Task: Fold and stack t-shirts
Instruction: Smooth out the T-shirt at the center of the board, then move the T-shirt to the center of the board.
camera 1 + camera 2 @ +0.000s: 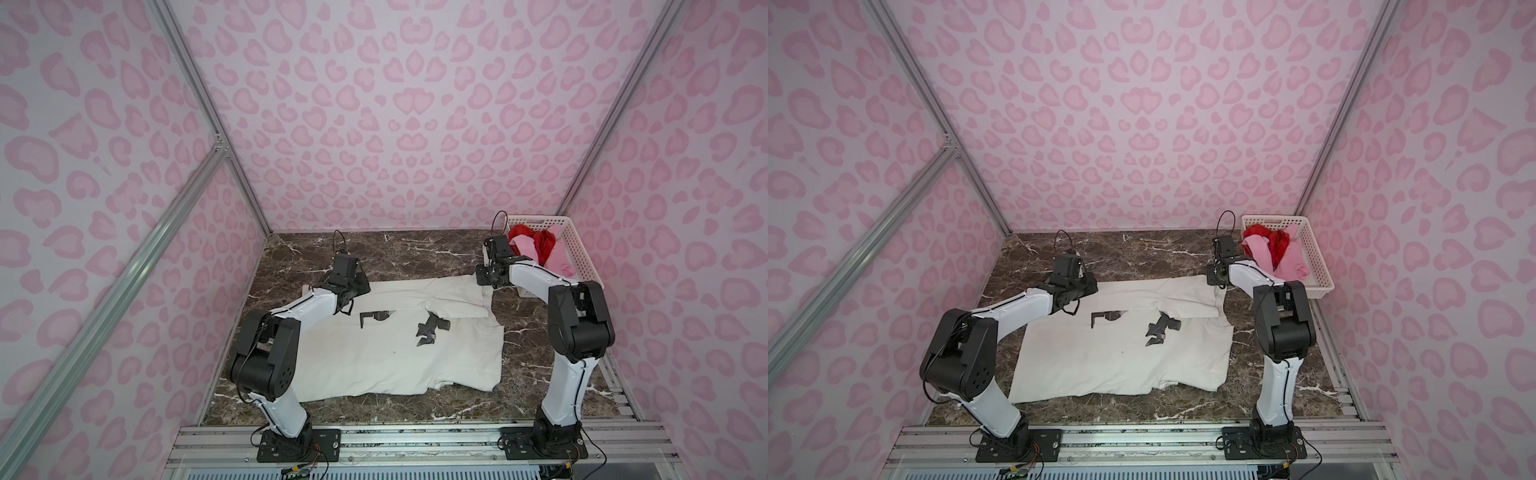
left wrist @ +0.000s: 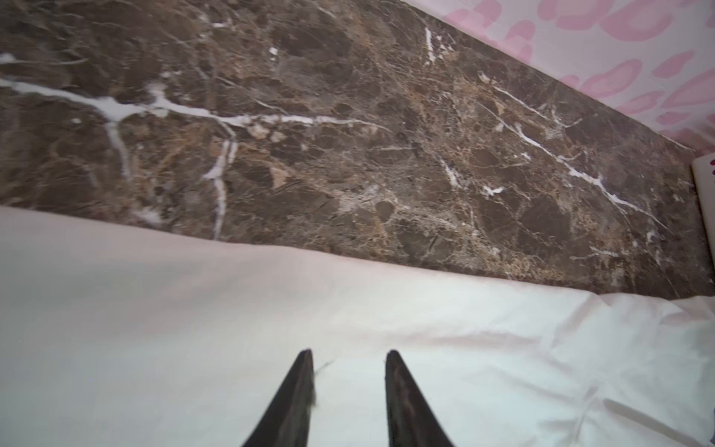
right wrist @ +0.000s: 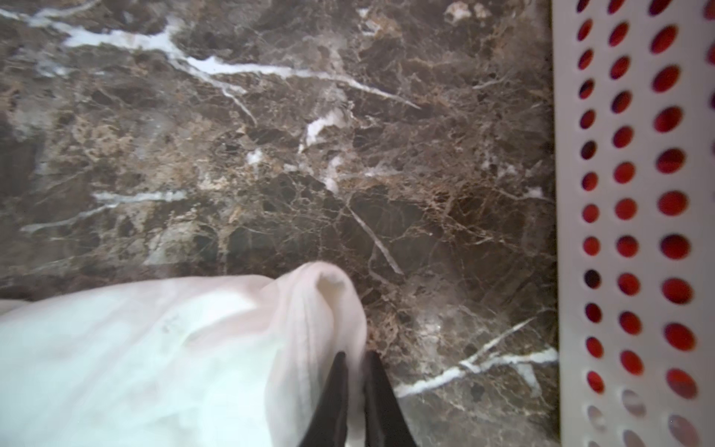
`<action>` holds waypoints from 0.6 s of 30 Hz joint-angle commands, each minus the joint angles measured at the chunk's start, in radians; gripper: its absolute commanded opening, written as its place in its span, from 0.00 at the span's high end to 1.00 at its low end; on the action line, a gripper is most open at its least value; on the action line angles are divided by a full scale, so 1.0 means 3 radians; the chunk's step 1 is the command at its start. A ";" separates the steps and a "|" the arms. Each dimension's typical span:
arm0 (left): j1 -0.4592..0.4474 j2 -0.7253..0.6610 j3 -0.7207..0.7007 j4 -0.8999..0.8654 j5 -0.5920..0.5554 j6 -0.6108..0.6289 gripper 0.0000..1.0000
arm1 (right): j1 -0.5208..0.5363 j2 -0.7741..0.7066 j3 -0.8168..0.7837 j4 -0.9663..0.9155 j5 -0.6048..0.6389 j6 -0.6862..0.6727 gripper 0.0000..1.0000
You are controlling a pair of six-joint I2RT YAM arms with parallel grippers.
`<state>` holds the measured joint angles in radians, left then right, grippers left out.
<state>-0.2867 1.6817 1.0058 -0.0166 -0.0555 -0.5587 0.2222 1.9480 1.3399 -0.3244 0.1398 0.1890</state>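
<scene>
Looking down in both top views, we see the off-white cotton t-shirt with the black graphic print spread on the dark brown marble-patterned tabletop, between the two arms. Its far strip lies doubled over the front, and the black print shows just below that folded edge.

We find the left gripper over the shirt's far edge, well to the right of its far left corner. In its wrist view the two black fingers stand spread, with flat pale cloth showing in the gap between them.

We find the right gripper at the far right corner of the same shirt, just beside the white perforated plastic basket. Its fingers are nearly pressed together at the cloth's edge, where the fabric rises in a small hump. We cannot tell whether they pinch it.

The light pink t-shirt and the bright red t-shirt lie crumpled together inside the basket, which stands in the far right corner of the table. Through the basket's holes in the right wrist view we see red.
</scene>
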 commanded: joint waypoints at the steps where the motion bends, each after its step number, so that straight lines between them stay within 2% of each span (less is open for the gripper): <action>1: 0.0036 -0.0168 -0.0133 -0.0195 -0.0168 0.0171 0.65 | 0.0091 -0.0159 -0.0144 -0.0094 0.0119 0.0044 0.84; 4: 0.0080 -0.0283 -0.0292 -0.0285 -0.0354 0.0226 0.64 | 0.0245 -0.0283 -0.0239 -0.0100 0.0154 0.0093 0.82; 6: 0.0153 -0.0287 -0.0374 -0.0275 -0.0328 0.0241 0.64 | 0.0345 -0.0321 -0.0267 -0.0118 0.0195 0.0114 0.80; 11: 0.0253 -0.0159 -0.0425 -0.0240 -0.0216 0.0277 0.64 | 0.0622 -0.0294 -0.0213 -0.0263 0.0628 0.0182 0.78; 18: 0.0265 -0.0016 -0.0398 -0.0166 -0.0132 0.0282 0.64 | 0.0827 -0.0248 -0.0073 -0.0442 0.1110 0.0245 0.77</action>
<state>-0.2085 1.6676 0.8791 -0.0795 -0.1123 -0.4911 0.4538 1.8767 1.3052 -0.4175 0.3698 0.2432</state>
